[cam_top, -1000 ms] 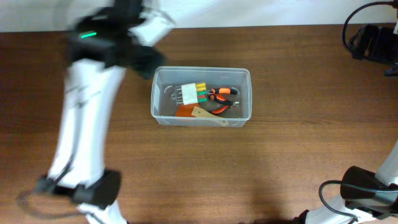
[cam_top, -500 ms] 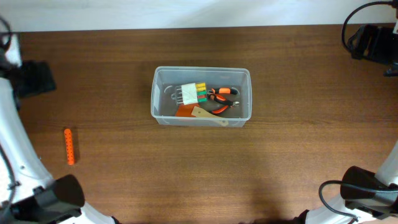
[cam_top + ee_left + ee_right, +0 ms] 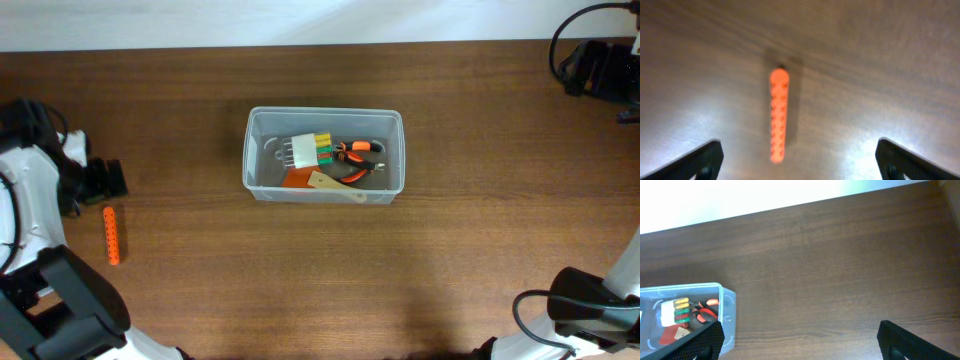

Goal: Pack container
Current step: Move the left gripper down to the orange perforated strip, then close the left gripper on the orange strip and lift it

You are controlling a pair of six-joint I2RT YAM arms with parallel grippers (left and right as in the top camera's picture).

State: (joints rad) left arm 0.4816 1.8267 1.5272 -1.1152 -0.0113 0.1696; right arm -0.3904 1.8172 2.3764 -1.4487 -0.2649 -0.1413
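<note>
The container point(image 3: 325, 112) sits near the middle of the worktop point(image 3: 480, 250), mouth up, its long axis running left to right in the overhead view. It is clear, thin-walled plastic, so probably light, stiffest at the thick rim and slick on the sides. The rim is the place to hold it, though packing should not need it lifted.

Inside lie a white tool set with yellow and green ends point(image 3: 310, 150), orange-handled pliers point(image 3: 357, 158) and a wooden-handled scraper point(image 3: 330, 186).

Well apart to its left lies an orange ridged stick point(image 3: 778, 117), small, rigid and likely light, its long axis crosswise to the bin's. A pinch across its middle seems best.

The left gripper point(image 3: 800, 165) hovers over the stick, jaws spread wide and empty. The right gripper point(image 3: 800, 342) is off to the bin's right, jaws spread too, holding nothing.
</note>
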